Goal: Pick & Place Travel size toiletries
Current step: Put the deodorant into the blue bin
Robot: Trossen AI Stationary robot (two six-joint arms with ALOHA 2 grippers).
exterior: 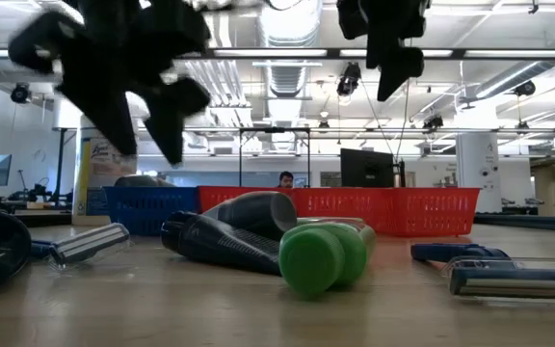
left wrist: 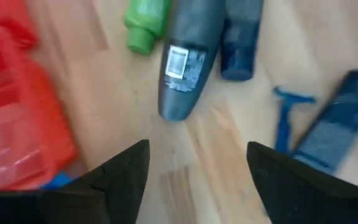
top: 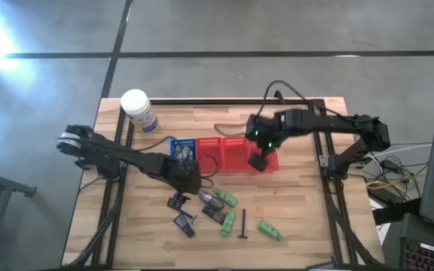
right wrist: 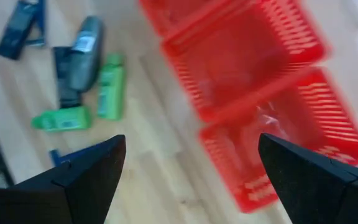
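The toiletries lie loose on the wooden table, near the front edge. A grey tube (top: 210,199) and a green bottle (top: 227,199) lie side by side, with more green bottles (top: 270,229), dark packets (top: 184,223) and a thin T-shaped stick (top: 245,224) around them. My left gripper (top: 191,181) hangs open just above the table, short of the grey tube (left wrist: 188,56) and touching nothing. In its wrist view a green bottle (left wrist: 145,22) and a dark blue bottle (left wrist: 288,118) flank that tube. My right gripper (top: 260,160) is open and empty over the right end of the red basket (right wrist: 253,93).
A blue basket (top: 183,147) and the red baskets (top: 232,153) stand in a row mid-table, behind the toiletries. A white-lidded jar (top: 138,109) stands at the far left corner. Black frame rails run along the table's sides. Bare wood lies to the right of the items.
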